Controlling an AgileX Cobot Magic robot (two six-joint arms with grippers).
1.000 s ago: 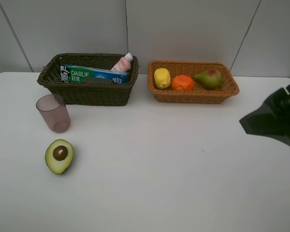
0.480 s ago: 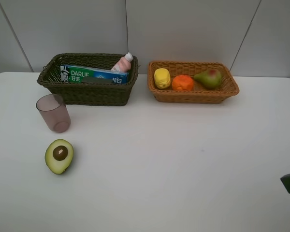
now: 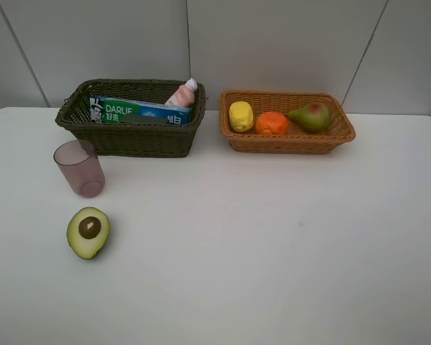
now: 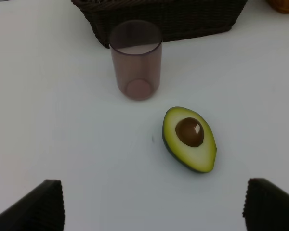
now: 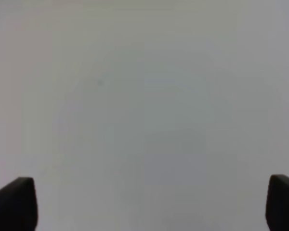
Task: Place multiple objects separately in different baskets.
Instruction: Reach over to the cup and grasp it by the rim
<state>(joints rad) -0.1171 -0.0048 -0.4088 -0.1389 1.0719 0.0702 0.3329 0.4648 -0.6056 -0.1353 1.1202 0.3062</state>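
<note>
Exterior high: lemon [image 3: 241, 116], orange [image 3: 271, 123], pear [image 3: 309, 116] in tan basket [image 3: 287, 146]

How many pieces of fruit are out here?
4: a yellow lemon, a round orange and a red-green pear in the orange-tan wicker basket; a halved avocado on the white table. The dark olive wicker basket could hide more.

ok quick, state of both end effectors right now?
Left end effector: open, holding nothing.
Right end effector: open, holding nothing.
</note>
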